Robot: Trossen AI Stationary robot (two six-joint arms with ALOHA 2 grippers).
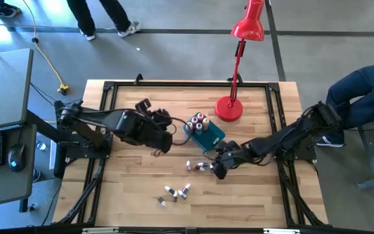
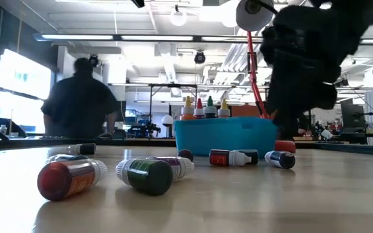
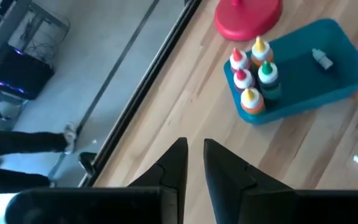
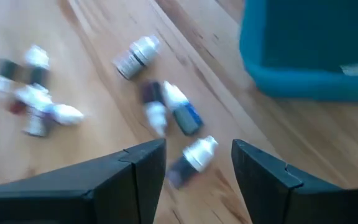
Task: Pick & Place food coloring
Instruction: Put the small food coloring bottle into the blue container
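Several food coloring bottles [image 1: 199,122] stand upright in one end of the teal tub [image 1: 210,133]; they also show in the left wrist view [image 3: 253,78]. A few loose bottles [image 1: 197,167] lie on their sides on the table near the tub, and a few more [image 1: 174,192] lie nearer the front edge. My right gripper [image 1: 218,168] is open and empty just above the loose bottles by the tub; one of these bottles [image 4: 191,160] lies ahead of the gap between its fingers [image 4: 197,168]. My left gripper [image 3: 195,152] is shut and empty, left of the tub.
A red desk lamp [image 1: 229,107] stands on its base just beyond the tub. A small pale bottle [image 3: 321,58] lies inside the tub. People show beyond the table's far and right edges. Bare wood lies at the front right of the table [image 1: 252,201].
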